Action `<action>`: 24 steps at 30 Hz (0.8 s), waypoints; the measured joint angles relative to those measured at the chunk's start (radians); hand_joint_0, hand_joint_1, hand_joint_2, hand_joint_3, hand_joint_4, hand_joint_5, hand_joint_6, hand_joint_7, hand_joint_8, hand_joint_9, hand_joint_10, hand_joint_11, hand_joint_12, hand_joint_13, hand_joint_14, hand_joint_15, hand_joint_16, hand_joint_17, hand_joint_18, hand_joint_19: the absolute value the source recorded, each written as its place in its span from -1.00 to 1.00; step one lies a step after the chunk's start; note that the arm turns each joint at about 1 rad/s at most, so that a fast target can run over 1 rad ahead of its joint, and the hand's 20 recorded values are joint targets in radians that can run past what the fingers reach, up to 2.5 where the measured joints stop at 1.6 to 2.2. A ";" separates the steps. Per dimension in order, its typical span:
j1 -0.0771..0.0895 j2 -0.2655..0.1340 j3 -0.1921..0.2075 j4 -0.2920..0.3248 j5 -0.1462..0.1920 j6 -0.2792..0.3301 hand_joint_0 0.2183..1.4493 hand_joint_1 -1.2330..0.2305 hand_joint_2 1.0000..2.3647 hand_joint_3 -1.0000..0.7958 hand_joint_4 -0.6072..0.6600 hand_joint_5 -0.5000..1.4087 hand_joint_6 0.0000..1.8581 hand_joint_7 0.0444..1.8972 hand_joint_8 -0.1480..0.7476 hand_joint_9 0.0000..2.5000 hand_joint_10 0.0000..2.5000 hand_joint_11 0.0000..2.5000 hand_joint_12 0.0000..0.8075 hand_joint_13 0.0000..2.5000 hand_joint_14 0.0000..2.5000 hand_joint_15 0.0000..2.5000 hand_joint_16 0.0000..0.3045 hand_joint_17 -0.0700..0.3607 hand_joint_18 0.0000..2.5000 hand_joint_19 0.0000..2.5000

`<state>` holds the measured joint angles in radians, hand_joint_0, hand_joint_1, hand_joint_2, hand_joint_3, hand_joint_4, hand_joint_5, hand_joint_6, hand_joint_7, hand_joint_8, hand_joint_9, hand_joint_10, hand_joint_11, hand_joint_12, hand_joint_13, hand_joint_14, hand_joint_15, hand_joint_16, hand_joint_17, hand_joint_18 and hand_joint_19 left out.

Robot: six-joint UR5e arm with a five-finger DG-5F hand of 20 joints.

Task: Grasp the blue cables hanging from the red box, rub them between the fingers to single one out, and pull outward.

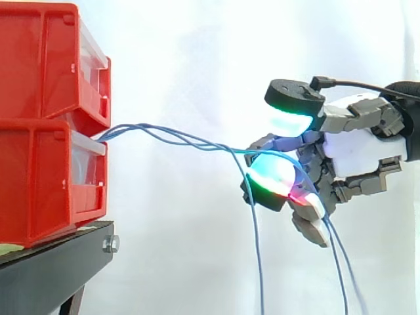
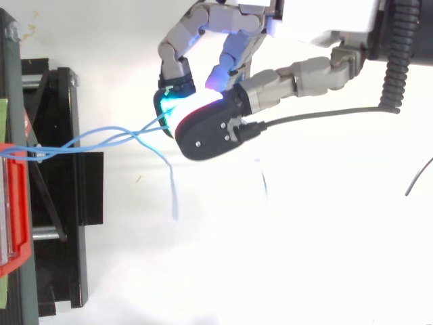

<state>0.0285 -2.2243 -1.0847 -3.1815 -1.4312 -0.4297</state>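
Several thin blue cables come out between the two stacked red bins at the left and run right to my hand. The hand's fingers are curled. The cables pass between the upper glowing pad and the lower glowing pad, then drop behind the hand toward the bottom edge. One cable leaves the bundle just left of the hand and hangs straight down. From above, the cables cross and enter the pinch of the hand, and the loose cable's end trails away.
The red bins rest on a black stand with a bolt at its front corner. A white curtain is behind everything. Open air lies between the bins and the hand.
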 measured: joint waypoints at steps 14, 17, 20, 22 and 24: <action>-0.003 0.000 0.000 -0.002 0.000 -0.014 -0.35 -0.44 -0.97 -0.10 -0.11 -0.63 -0.04 0.12 -0.24 -0.17 -0.98 -0.35 -0.24 -0.18 -0.97 -0.30 -0.72 -0.23 -0.31 -0.37; -0.003 0.000 0.000 -0.003 0.000 -0.015 -0.25 -0.52 -0.97 -0.16 -0.24 -0.64 -0.01 0.04 -0.26 -0.19 -0.98 -0.35 -0.27 -0.20 -0.97 -0.31 -0.72 -0.24 -0.30 -0.38; -0.003 0.000 0.000 -0.003 0.000 -0.016 -0.19 -0.52 -1.00 -0.44 -0.22 -0.65 -0.01 -0.06 -0.28 -0.21 -0.98 -0.36 -0.29 -0.22 -0.97 -0.31 -0.74 -0.25 -0.32 -0.40; -0.003 0.001 0.001 -0.005 0.000 -0.017 -0.27 -0.53 -1.00 -0.44 -0.12 -0.64 -0.02 -0.06 -0.30 -0.21 -0.98 -0.36 -0.29 -0.23 -0.97 -0.31 -0.74 -0.26 -0.33 -0.39; -0.002 0.000 0.003 -0.009 0.000 -0.017 -0.45 -0.45 -1.00 -0.44 -0.08 -0.63 -0.03 -0.05 -0.27 -0.21 -0.98 -0.36 -0.26 -0.22 -0.97 -0.30 -0.73 -0.24 -0.33 -0.39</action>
<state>0.0261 -2.2240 -1.0817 -3.1902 -1.4312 -0.4471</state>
